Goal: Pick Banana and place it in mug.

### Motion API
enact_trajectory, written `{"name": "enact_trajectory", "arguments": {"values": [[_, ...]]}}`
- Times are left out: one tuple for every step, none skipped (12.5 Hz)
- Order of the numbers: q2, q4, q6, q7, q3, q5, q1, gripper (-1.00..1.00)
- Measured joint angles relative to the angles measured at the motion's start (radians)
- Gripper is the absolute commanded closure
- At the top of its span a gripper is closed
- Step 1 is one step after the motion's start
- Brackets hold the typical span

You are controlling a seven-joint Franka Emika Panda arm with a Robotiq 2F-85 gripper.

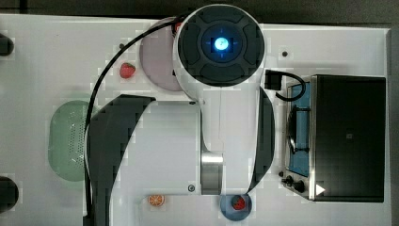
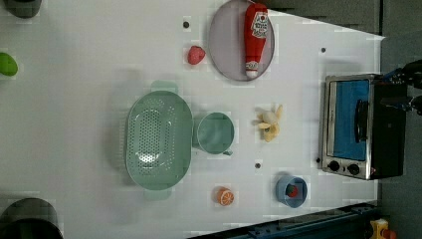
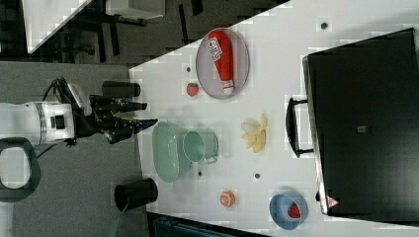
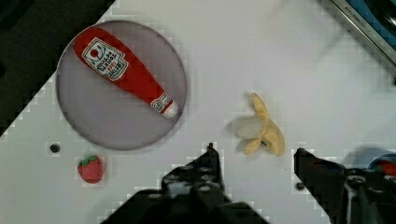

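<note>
The banana (image 4: 259, 128) lies half peeled on the white table, pale yellow with a cream end, also seen in the left view (image 2: 268, 123) and the right view (image 3: 254, 133). The pale-green mug (image 2: 215, 132) stands upright beside it, touching the colander, with its opening showing in the right view (image 3: 195, 146). My gripper (image 4: 254, 156) hangs well above the table, open, with nothing between its dark fingers (image 4: 208, 163). In the wrist view the banana lies just beyond the gap between the fingertips. The right view has the gripper (image 3: 148, 113) off the table's edge.
A ketchup bottle (image 2: 255, 37) lies on a grey plate (image 2: 224, 45), with a strawberry (image 2: 195, 55) nearby. A green colander (image 2: 158, 140), an orange slice (image 2: 225, 196), a blue bowl (image 2: 291, 190) holding a strawberry and a toaster oven (image 2: 361, 127) surround the banana and mug.
</note>
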Motion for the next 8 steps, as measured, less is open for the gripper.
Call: {"name": "enact_trajectory", "arguments": {"values": [[-0.076, -0.095, -0.082, -0.009, -0.014, -0.001, 0.007, -0.56], [-0.185, -0.196, -0.185, -0.024, -0.025, 0.002, 0.008, -0.93], [-0.281, -0.267, -0.243, -0.029, -0.035, 0.013, 0.007, -1.0], [-0.361, -0.306, -0.251, -0.042, -0.041, 0.012, 0.007, -1.0], [-0.408, -0.302, -0.232, -0.05, -0.041, 0.001, 0.007, -1.0], [-0.428, -0.288, -0.182, -0.053, -0.04, 0.011, 0.001, -1.0], [-0.424, -0.284, -0.091, -0.056, -0.039, 0.013, -0.005, -1.0], [-0.378, -0.284, 0.0, -0.072, -0.041, 0.001, -0.004, -1.0]]}}
